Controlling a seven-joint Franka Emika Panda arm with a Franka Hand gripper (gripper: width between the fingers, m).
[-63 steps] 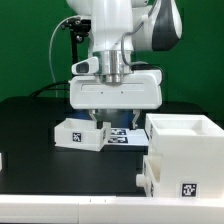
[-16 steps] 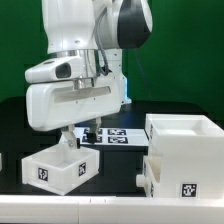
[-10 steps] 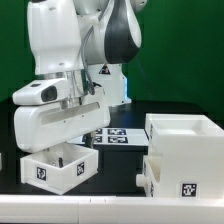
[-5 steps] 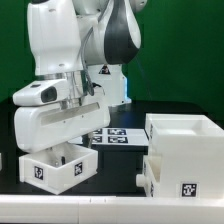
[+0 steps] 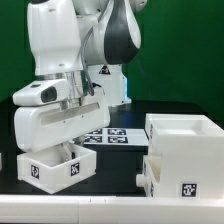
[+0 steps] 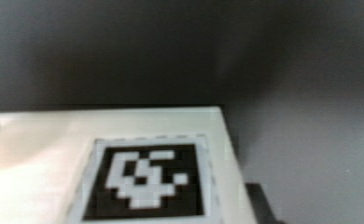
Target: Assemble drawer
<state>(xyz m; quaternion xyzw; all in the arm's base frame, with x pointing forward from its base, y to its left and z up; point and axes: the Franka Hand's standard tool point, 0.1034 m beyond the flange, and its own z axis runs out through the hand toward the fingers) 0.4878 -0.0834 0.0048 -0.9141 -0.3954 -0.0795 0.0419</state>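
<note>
While the arm's fingers (image 5: pixel 66 150) are nearly shut (whether still closing, I cannot tell), the tray (image 5: pixel 55 169) rests on the table (image 5: pixel 120 165). It probably sits there for re-gripping, well apart from the casing (image 5: pixel 186 152).

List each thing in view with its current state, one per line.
Small tray: upright on the table, at the exterior view's left, under the tool.
Casing: upright, open top, at the exterior view's right.
Marker board: flat on the table, behind.
Tool: lowered at the tray; nearly shut; whether still closing cannot be told.
</note>
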